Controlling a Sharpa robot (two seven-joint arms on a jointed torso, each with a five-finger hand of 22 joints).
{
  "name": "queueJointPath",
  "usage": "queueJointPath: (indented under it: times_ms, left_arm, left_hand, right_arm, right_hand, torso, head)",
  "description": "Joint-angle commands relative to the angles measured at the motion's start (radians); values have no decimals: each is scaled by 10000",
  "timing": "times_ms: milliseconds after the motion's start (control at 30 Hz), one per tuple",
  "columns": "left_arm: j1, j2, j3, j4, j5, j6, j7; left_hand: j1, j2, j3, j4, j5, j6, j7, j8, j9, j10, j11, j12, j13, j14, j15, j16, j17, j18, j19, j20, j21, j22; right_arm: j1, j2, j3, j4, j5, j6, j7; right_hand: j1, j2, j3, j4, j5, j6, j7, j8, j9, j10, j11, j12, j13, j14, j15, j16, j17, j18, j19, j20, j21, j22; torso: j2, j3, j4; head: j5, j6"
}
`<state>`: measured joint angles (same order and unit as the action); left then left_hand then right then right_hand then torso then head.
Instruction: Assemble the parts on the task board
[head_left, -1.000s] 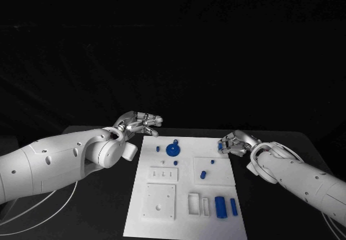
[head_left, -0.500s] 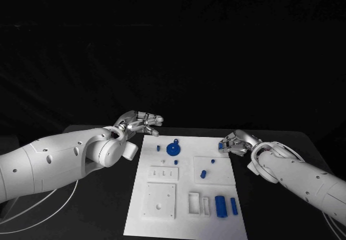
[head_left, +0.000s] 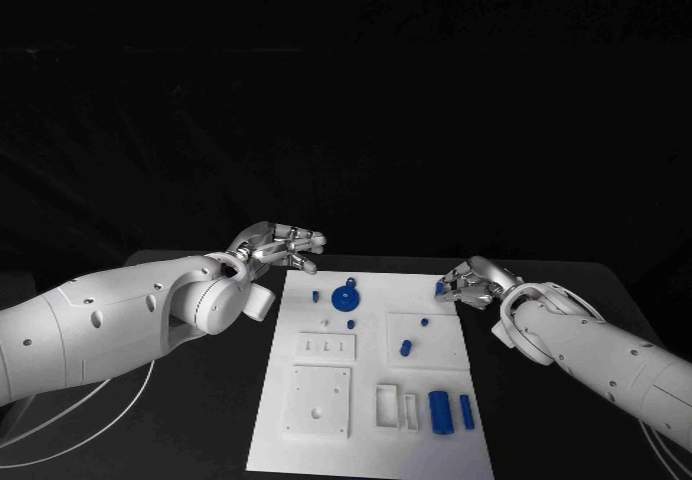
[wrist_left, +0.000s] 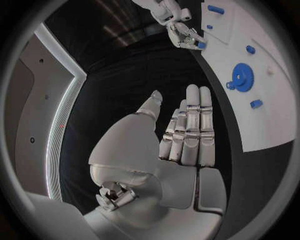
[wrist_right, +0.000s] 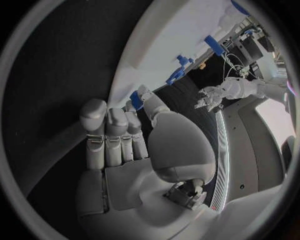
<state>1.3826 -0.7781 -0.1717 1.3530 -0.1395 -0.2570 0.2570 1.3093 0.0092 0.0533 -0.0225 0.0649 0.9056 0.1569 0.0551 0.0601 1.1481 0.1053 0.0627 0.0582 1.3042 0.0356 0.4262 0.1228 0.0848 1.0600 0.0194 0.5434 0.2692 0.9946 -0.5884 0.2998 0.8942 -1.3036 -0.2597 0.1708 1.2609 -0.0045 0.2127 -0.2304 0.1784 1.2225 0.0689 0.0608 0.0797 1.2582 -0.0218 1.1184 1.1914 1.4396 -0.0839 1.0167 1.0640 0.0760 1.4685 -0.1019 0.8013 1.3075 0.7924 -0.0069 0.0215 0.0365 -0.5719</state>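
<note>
One white task board (head_left: 320, 440) mid-table, with one blue gear (head_left: 346, 298), two blue bars (head_left: 451, 412) near its front edge and a few small blue pegs. The right hand (head_left: 467, 282) sits at the far right corner pinching a small blue part (head_left: 441, 289). The left hand (head_left: 278, 246) hovers off the far left corner, fingers close together, holding nothing. Bare black table (head_left: 202, 420) on both sides.

black table (head_left: 577, 280) | spreads under and all around the fingers | white cable (head_left: 87, 420) | trails across its near-left part
</note>
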Motion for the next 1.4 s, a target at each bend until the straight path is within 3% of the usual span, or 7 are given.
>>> queueJointPath:
  times_ms: [33,333,633,967,1033,1100,1400]
  left_arm:
    - [7,26,16,2,-359,372,-166]
    - [159,119,28,-30,-1559,932,-1571]
    - [474,665,29,-293,-3047,1509,-3761]
    - [551,1386,-11,-634,-3374,1642,-5129]
    - [553,1521,-17,-681,-3419,1593,-5289]
    - [554,1623,-21,-713,-3444,1507,-5397]
    - [553,1899,-28,-792,-3534,1239,-5703]
  left_hand:
    - [-48,102,22,-33,34,205,-85,59,21,641,-171,6,12,219,-159,217,93,-126,152,-153,178,97]
    - [-123,169,192,69,32,1685,-584,82,87,2828,-942,32,60,1010,-893,2879,1815,-334,736,-916,1946,1246]
    - [-143,215,94,141,166,1862,-719,104,95,3681,-1294,983,466,1304,-1286,5105,3418,-276,848,-1289,3574,2484]
    - [-657,129,-310,354,86,2071,-824,95,167,3629,-1390,1880,984,1173,-1357,6084,4349,-200,687,-1379,4176,3400]
    - [-694,106,-319,315,948,2366,-951,103,332,3634,-1481,2352,1216,1246,-1423,6329,4504,-209,732,-1441,4239,3510]
    - [-820,64,-345,343,1033,2344,-939,94,447,3607,-1485,2434,1287,1190,-1433,6429,4585,-227,713,-1457,4248,3607]
    - [-1300,-492,-195,888,384,2246,-933,90,879,3600,-1451,2418,1429,1158,-1411,6501,4640,-204,737,-1428,4074,4019]
  right_arm:
    - [-2,-67,3,215,344,-499,-126]
    - [154,-294,4,1315,145,-324,-1007]
    - [262,-153,1,2575,-692,182,-2191]
    - [277,299,-157,3366,-1149,121,-2880]
    - [277,384,-193,3473,-1216,101,-2976]
    - [277,460,-218,3555,-1285,91,-3050]
    - [276,694,-366,3837,-1601,179,-3314]
  right_hand:
    - [41,59,22,72,120,206,-144,26,23,11,-49,21,4,-17,-62,23,23,1,99,-63,14,952]
    - [18,89,385,137,-131,175,-131,27,23,9,-51,-7,9,-2,-61,22,69,13,117,-65,-35,941]
    - [-3,-155,1116,357,-785,77,-102,26,26,22,-33,-19,27,25,-48,1,112,28,141,-53,-72,937]
    - [-28,-384,1356,556,-637,78,-103,27,23,47,-42,-15,28,52,-53,7,137,34,163,-54,-69,939]
    - [-32,-390,1365,579,-695,82,-109,28,25,45,-46,-22,23,50,-53,-6,130,34,171,-54,-58,941]
    - [-27,-370,1371,597,-842,84,-114,27,25,48,-50,-21,23,58,-53,4,139,34,172,-55,-65,939]
    - [-16,-390,1397,605,-831,68,-105,26,22,45,-50,-26,19,64,-54,-5,135,37,177,-56,-73,937]
  torso:
    - [-33,1,-24]
    - [-221,-16,-84]
    - [-499,-1,-133]
    - [-659,38,-165]
    - [-684,40,-173]
    - [-699,51,-181]
    - [-705,30,-238]
  head:
    - [37,36]
    - [101,62]
    - [271,-55]
    - [401,-190]
    - [387,-197]
    - [376,-212]
    - [324,-250]
